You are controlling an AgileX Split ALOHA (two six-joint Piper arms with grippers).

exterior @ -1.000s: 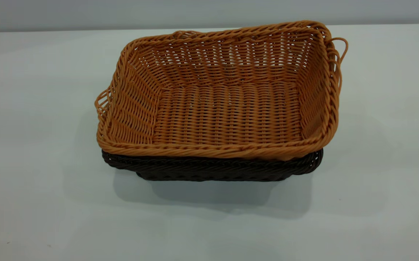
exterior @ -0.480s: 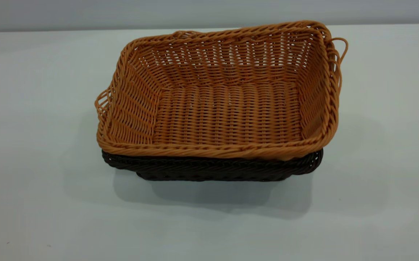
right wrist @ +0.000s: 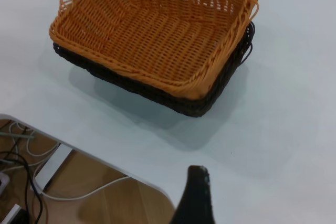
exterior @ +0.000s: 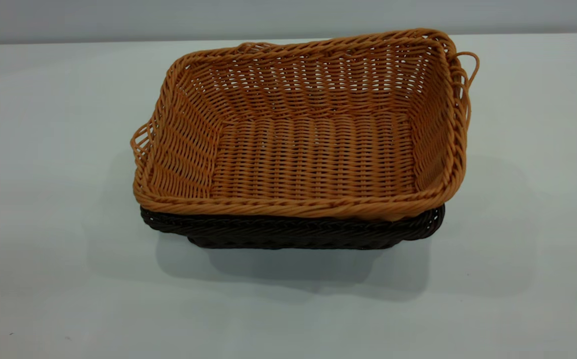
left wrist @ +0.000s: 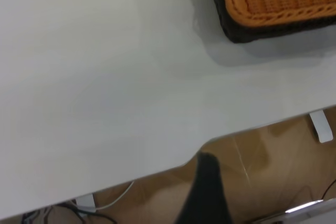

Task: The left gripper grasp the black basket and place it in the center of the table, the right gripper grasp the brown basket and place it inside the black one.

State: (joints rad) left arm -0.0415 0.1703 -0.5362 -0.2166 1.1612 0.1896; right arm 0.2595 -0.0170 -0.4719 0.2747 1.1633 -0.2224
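Brown basket is sitting nested inside the black basket mid-table, long axis running 9-to-3 in the exterior view. Both pincers are hanging off the table edge, well apart from the stack: left pincer, right pincer; can't tell if either is released or clenched. Stacking looks done.

Light orange-brown rectangular woven wicker basket is showing a ribbed, rough weave with braided rim (slight sheen on strands). Dark brown-black rectangular wicker basket is looking equally coarse. Pale grey-white flat tabletop is appearing smooth, matt.
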